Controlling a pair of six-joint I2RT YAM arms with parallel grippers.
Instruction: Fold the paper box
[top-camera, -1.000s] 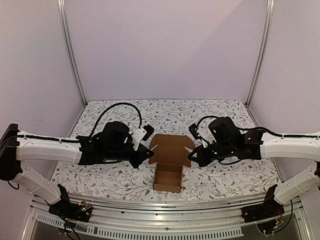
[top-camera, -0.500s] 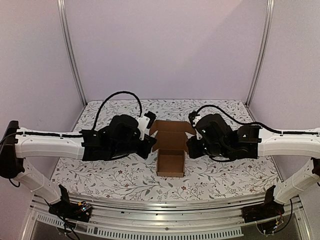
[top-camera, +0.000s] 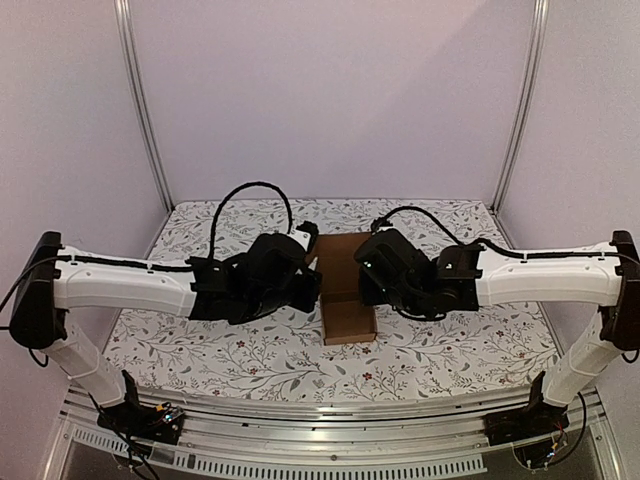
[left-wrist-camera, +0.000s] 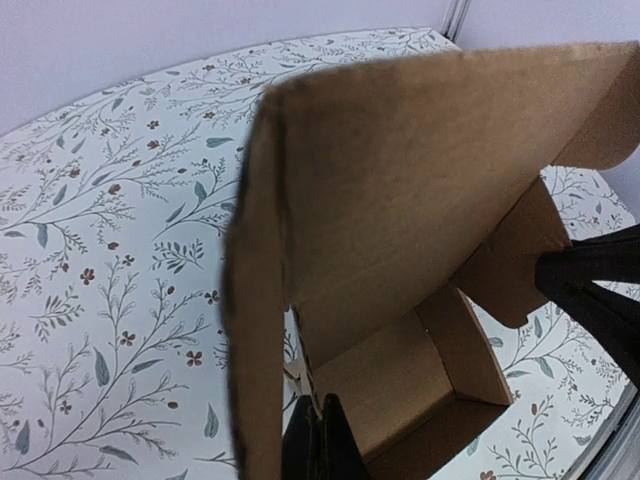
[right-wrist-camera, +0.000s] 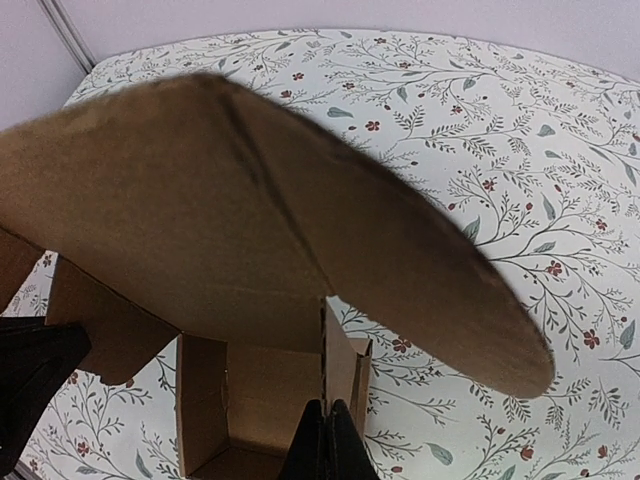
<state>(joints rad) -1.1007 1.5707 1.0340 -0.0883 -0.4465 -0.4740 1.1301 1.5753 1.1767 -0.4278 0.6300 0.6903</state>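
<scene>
Two grippers (top-camera: 318, 284) (top-camera: 361, 281) flank opposite paper box (top-camera: 348, 320) edges.

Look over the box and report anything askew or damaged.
Nothing looks damaged. The paper box sits square between the left gripper and right gripper. Its lid is raised over the open body, simply not yet folded shut. No tears or crushed walls show.
</scene>
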